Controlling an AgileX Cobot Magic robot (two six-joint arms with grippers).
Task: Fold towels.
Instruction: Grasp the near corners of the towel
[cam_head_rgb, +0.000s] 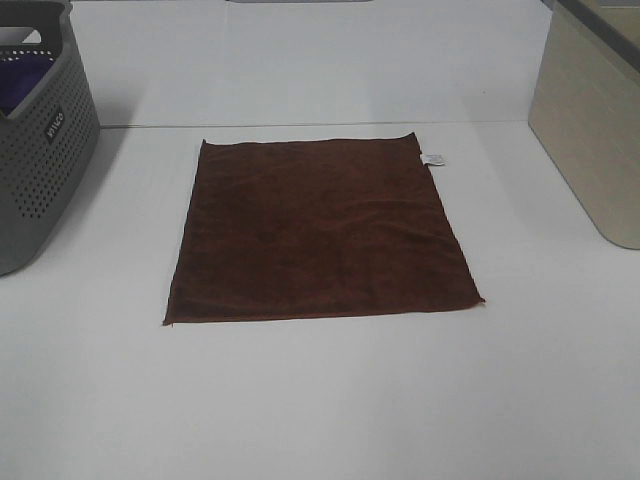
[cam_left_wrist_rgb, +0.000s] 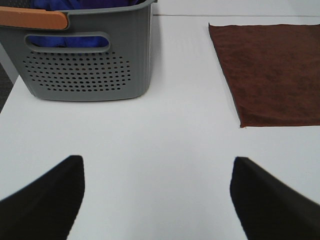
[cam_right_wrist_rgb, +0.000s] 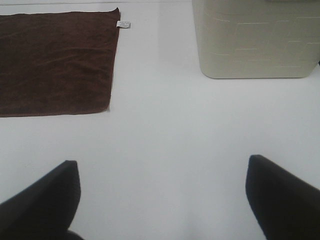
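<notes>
The dark reddish-brown towel (cam_head_rgb: 320, 232) lies spread flat and square in the middle of the white table, with its small white tag (cam_head_rgb: 433, 158) at the far right corner. No gripper shows in the exterior high view. In the left wrist view the towel (cam_left_wrist_rgb: 272, 75) lies ahead and to one side, and my left gripper (cam_left_wrist_rgb: 159, 195) is open and empty over bare table, apart from the towel. In the right wrist view the towel (cam_right_wrist_rgb: 55, 62) with its tag (cam_right_wrist_rgb: 123, 24) lies ahead, and my right gripper (cam_right_wrist_rgb: 162, 197) is open and empty over bare table.
A grey perforated basket (cam_head_rgb: 40, 150) holding purple fabric (cam_left_wrist_rgb: 95, 5) stands at the left, with an orange handle (cam_left_wrist_rgb: 32, 19). A beige bin (cam_head_rgb: 595, 130) stands at the right; it also shows in the right wrist view (cam_right_wrist_rgb: 255, 40). The white table (cam_head_rgb: 320, 400) extends in front of the towel.
</notes>
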